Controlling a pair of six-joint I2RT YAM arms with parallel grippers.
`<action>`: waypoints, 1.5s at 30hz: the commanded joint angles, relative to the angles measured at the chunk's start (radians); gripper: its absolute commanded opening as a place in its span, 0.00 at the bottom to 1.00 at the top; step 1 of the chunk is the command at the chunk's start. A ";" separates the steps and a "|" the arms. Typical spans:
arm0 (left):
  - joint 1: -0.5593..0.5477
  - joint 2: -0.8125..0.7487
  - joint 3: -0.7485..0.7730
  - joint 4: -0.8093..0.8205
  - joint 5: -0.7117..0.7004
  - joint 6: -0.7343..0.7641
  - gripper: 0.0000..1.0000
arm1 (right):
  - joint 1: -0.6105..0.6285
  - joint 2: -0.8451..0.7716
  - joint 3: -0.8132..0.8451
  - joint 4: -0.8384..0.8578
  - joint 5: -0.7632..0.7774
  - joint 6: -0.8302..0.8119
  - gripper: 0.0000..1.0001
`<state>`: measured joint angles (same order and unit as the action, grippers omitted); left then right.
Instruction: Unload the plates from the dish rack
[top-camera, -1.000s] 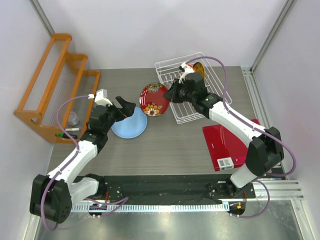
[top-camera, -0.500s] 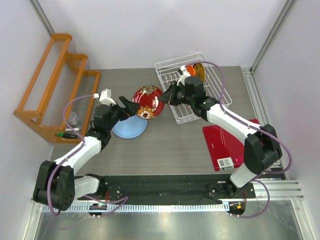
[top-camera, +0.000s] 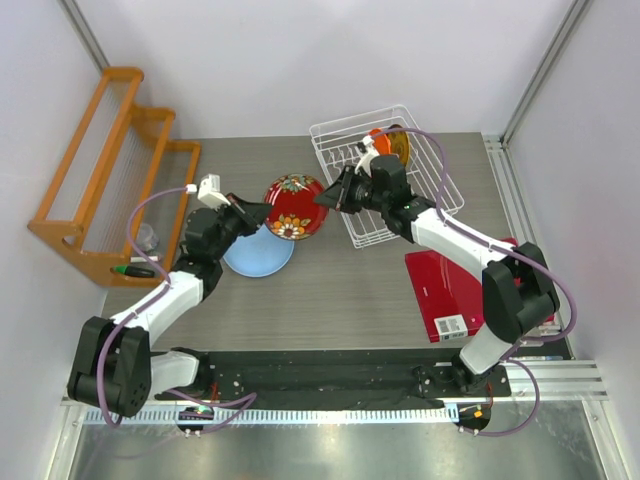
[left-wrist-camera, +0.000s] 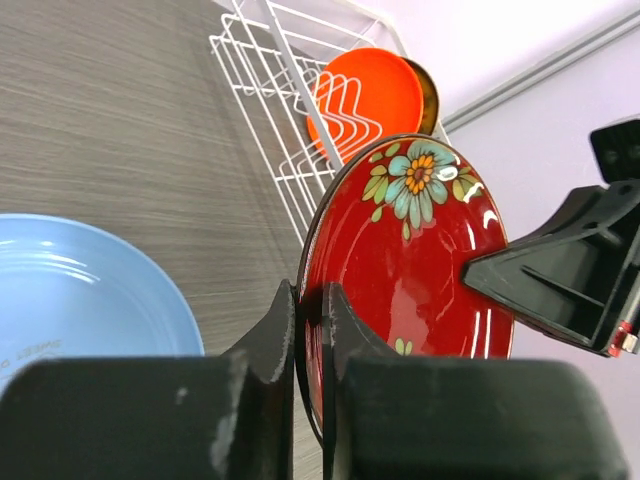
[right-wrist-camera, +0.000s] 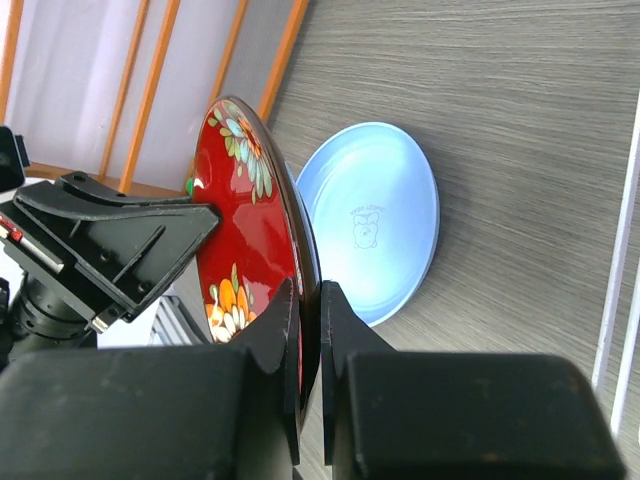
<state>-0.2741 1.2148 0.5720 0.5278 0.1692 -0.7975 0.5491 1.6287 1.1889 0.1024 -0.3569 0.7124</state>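
Dark red floral plate (top-camera: 293, 206) hangs on edge over the worktop (top-camera: 340, 280), its opposite rims pinched between the left end effector (top-camera: 260, 213) and the right end effector (top-camera: 323, 198), both clamped narrowly on it. The light blue plate (top-camera: 258, 252) lies flat just below the left one. The dish rack (top-camera: 335, 140), holding the orange plate (left-wrist-camera: 385, 90), sits behind the right one.

- On my far left, an orange wooden stepped shelf (top-camera: 110, 170) stands at the edge of the grey wood-grain table (top-camera: 340, 300).
- On my right, a flat red book (top-camera: 455, 285) lies with 1 barcode label (top-camera: 452, 326) at its near corner.
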 joint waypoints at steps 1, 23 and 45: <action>-0.007 0.032 -0.006 -0.008 0.019 0.047 0.00 | 0.017 -0.017 0.032 0.154 -0.085 0.035 0.01; 0.004 -0.054 -0.012 -0.159 -0.158 0.121 0.00 | -0.021 0.073 0.135 0.022 -0.041 -0.065 0.50; 0.107 -0.139 -0.049 -0.278 -0.330 0.152 0.00 | -0.061 0.026 0.153 -0.093 0.036 -0.163 0.55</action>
<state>-0.1864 1.1076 0.5220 0.1787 -0.1162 -0.6456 0.4896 1.7115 1.3056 0.0025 -0.3279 0.5758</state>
